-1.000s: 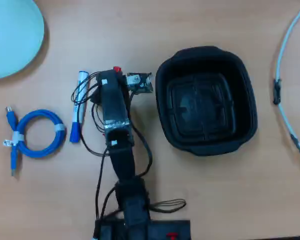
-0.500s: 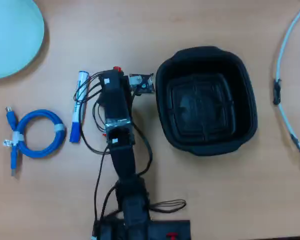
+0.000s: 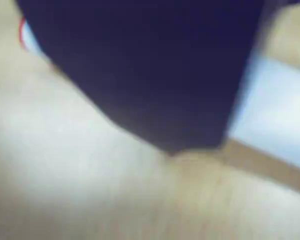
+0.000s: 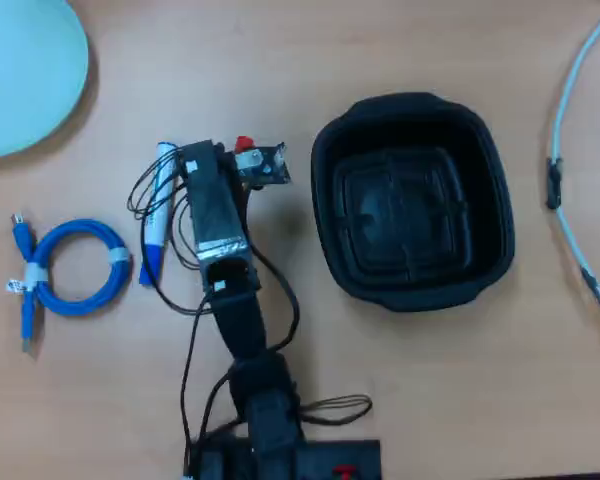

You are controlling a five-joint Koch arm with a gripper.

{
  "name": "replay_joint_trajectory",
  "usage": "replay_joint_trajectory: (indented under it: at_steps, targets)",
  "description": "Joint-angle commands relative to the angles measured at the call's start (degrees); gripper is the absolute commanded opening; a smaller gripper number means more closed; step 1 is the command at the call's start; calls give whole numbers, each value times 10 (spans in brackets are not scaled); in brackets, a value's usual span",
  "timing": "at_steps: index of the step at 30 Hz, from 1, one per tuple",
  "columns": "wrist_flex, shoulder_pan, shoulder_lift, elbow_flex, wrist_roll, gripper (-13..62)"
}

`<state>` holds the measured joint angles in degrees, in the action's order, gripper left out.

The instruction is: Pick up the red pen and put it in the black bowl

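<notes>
In the overhead view only the red cap of the red pen (image 4: 245,143) shows, poking out beside the arm's head; its barrel is hidden under the gripper (image 4: 225,158). The blurred wrist view has one dark jaw filling the upper frame, just above the table. Behind that jaw runs the pen's white barrel (image 3: 277,115), with a sliver of red at the left edge. The second jaw is out of sight, so its state is unclear. The black bowl (image 4: 325,235) sits to the right of the gripper, with nothing in it.
A blue-capped white marker (image 4: 156,225) lies just left of the arm, partly under its wires. A coiled blue cable (image 4: 72,266) lies further left. A pale blue plate (image 4: 25,75) fills the top-left corner. A white cable (image 4: 570,150) runs along the right edge.
The arm's head has swung left towards the blue marker and turned. The wrist camera now sits right of the red cap, which shows more clearly.
</notes>
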<state>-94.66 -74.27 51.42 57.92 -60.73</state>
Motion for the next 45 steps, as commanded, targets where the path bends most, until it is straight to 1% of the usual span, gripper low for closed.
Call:
replay_joint_trajectory:
  at_steps: [1,3,7,13,17,22,28,32,39,45]
  targets:
    - [-40,4,3,-18,12,-64]
    - [-40,4,4,-18,24,-64]
    - [-41,11,9,-20,98,-64]
    - [-44,22,21,-18,281,-62]
    - [-59,21,48,-17,352,-63]
    - [-72,23,73,-19,361,-63]
    - [-82,54,89,-66,347,-64]
    - [-98,63,150,-77,314,-64]
    - [-94,76,238,-82,311,-64]
    - [-94,82,308,-127,311,-64]
